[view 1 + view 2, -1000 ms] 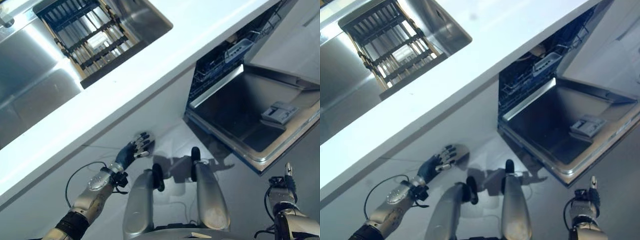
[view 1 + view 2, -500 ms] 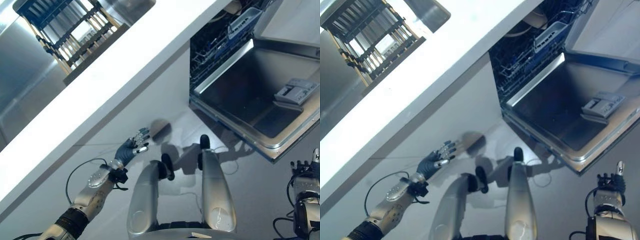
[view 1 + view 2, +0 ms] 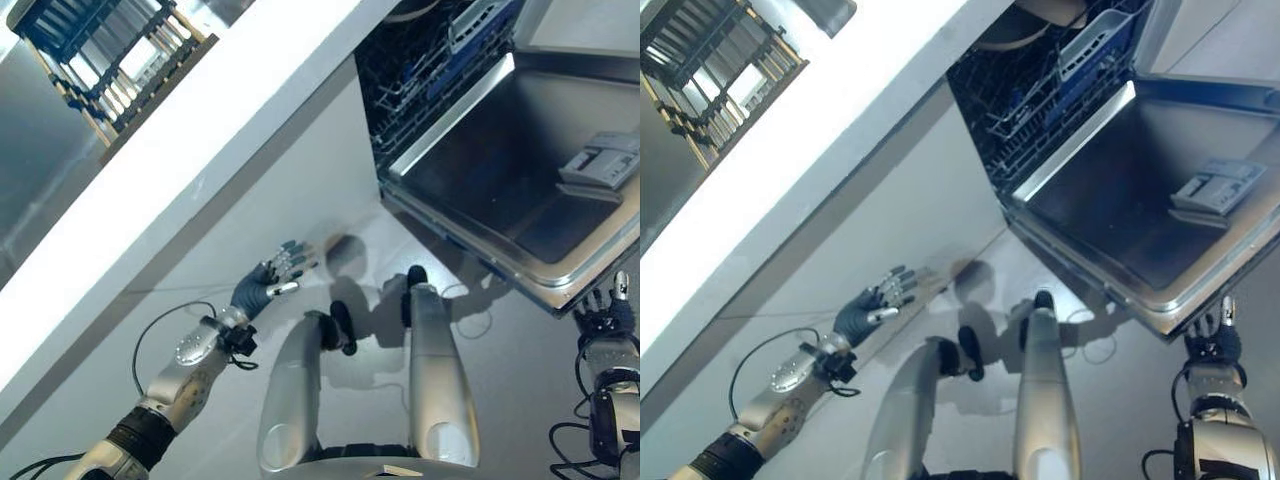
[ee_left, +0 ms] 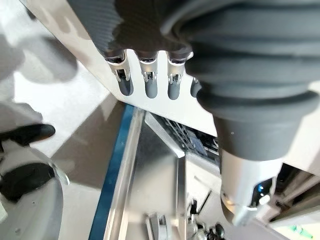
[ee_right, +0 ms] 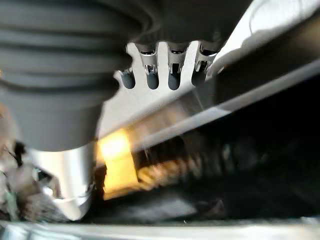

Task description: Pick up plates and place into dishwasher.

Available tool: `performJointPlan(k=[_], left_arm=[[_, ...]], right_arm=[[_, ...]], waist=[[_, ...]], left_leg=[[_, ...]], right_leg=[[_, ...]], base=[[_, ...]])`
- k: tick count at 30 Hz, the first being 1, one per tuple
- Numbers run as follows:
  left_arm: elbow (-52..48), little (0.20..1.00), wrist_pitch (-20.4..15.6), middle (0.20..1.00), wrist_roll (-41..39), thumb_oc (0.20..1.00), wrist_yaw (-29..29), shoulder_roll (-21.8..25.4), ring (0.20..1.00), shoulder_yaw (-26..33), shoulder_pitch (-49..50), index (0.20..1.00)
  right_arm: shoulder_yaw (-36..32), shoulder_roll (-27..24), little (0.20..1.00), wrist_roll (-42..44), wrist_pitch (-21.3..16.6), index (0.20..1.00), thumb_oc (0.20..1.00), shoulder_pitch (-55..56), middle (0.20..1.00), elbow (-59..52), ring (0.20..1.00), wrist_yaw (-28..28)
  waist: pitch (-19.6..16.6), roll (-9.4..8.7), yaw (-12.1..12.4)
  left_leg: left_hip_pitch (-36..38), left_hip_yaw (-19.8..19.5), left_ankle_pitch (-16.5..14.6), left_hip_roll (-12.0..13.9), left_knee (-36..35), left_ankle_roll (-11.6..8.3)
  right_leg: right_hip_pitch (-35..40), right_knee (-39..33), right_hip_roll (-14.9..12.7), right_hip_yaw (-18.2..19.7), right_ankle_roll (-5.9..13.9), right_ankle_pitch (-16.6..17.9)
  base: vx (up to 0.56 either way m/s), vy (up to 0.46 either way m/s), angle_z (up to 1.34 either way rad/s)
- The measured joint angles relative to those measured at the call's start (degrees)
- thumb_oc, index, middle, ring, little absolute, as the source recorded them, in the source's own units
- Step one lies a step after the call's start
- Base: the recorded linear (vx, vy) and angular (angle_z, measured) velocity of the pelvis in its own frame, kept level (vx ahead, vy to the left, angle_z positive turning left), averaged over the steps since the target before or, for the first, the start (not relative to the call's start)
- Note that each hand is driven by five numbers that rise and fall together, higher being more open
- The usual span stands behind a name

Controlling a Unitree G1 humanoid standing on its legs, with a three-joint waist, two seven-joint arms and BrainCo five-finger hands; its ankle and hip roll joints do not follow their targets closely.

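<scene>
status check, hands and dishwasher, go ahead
Left robot hand open, empty, low by the cabinet front. Right robot hand open, empty, under the dishwasher door edge. Door down, rack exposed. No plate held.

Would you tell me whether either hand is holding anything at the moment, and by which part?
Nothing is held. The left hand and the right hand both have straight fingers and are empty.

Bright overhead light, floor (image 3: 330, 210) shadows; right wrist view seems blurred.
</scene>
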Motion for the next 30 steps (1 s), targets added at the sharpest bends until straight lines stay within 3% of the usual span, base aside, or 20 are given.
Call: performJointPlan(k=[6,13,18,23,30], left_arm=[[-0.5,1.0,0.2,1.0,-0.1,1.0,-3.0,-0.2,1.0,1.7,0.3,1.0],[-1.7,1.0,0.5,1.0,-0.5,1.0,-6.8,-0.3,1.0,4.0,3.3,1.0],[-1.4,1.0,1.0,1.0,-0.5,1.0,-8.6,-1.5,1.0,4.4,4.2,1.0],[-0.9,1.0,1.0,1.0,-0.4,1.0,-9.2,-2.4,1.0,5.0,4.4,1.0],[1.4,1.0,0.8,1.0,1.3,1.0,-8.7,-4.8,1.0,5.2,4.9,1.0]], right_arm=[[3.4,-2.7,1.0,-4.4,1.0,1.0,1.0,-0.5,1.0,-0.1,1.0,3.9],[4.0,-4.3,1.0,-6.8,1.8,1.0,1.0,-1.0,1.0,0.3,1.0,9.9],[4.7,-4.5,1.0,-9.3,1.7,1.0,1.0,0.7,1.0,0.8,1.0,9.9],[6.2,-3.7,1.0,-9.4,2.3,1.0,1.0,2.3,1.0,-0.2,1.0,9.8],[6.2,-0.2,1.0,-9.4,0.8,1.0,1.0,5.0,1.0,-4.1,1.0,3.7]], waist=[[-0.9,1.31,0.0],[-1.0,1.48,0.5],[-1.3,1.81,1.6],[-1.4,1.98,1.9],[-1.4,1.69,3.1]], left_leg=[[-0.8,-1.3,0.0,-0.1,-0.1,0.03],[0.1,-1.7,0.0,-0.7,-0.4,0.0],[3.2,-2.6,0.8,-0.7,-3.1,-0.76],[6.7,-5.5,2.8,-0.4,-7.6,-1.51],[12.7,-8.0,6.0,0.3,-15.6,-2.13]], right_leg=[[-0.9,-0.2,-0.3,-1.4,-0.26,-0.1],[-0.5,0.3,-1.0,-1.9,-1.32,-0.1],[3.2,-1.6,-1.1,-3.1,-1.92,-0.2],[8.4,-6.3,-0.8,-6.8,-1.92,-0.1],[16.1,-14.8,1.2,-9.9,-1.36,0.2]], base=[[-0.01,-0.007,-0.09],[0.03,0.04,0.0],[-0.01,0.0,0.04],[0.04,-0.044,0.15],[0.07,-0.045,0.07]])
